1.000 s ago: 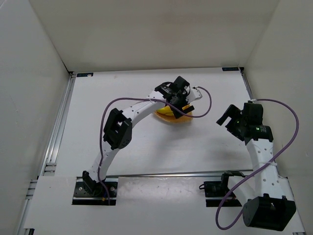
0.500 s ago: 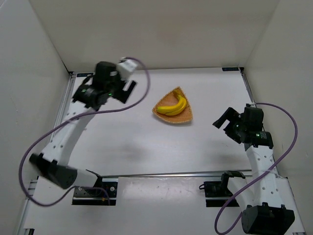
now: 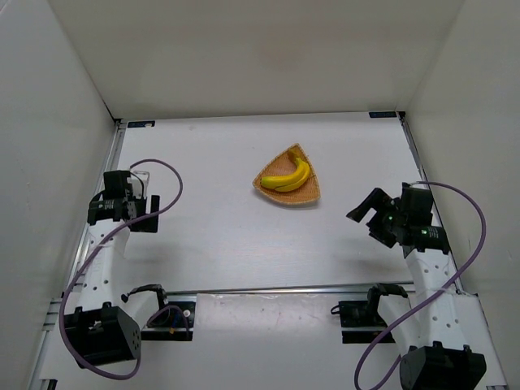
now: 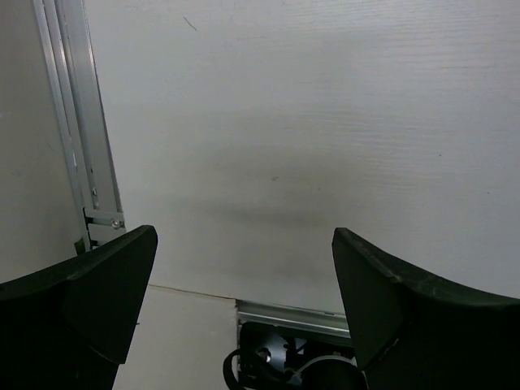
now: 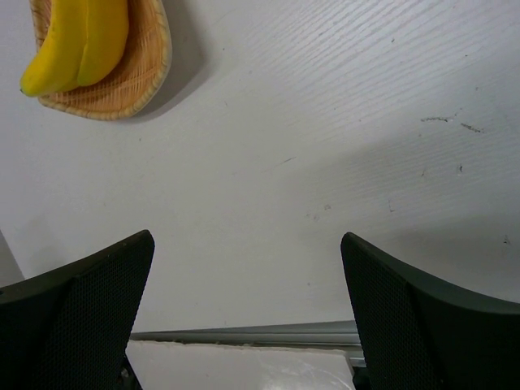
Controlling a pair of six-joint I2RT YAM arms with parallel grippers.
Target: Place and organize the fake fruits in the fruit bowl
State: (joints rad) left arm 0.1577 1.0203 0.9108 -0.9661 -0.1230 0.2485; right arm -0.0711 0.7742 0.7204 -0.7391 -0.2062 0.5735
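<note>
Looks done: banana bunch point(image 3: 286, 178) in wicker bowl point(image 3: 305, 193); left hand point(image 4: 244, 236) & right hand point(image 5: 248, 244) apart, empty, well off. Risk w/ any tidy-up pass: shoving light bowl, tipping bunch out.

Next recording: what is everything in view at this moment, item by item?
bananas: one bunch, yellow, lying in the basket
basket: one, tan-orange wicker, mid-table toward the back
table: one, white, under everything
rail: one, silver, along the table's left edge
cables: two, purple, one looping off each arm
left gripper: one, black, open, empty, near the left edge
right gripper: one, black, open, empty, right of the basket
</note>
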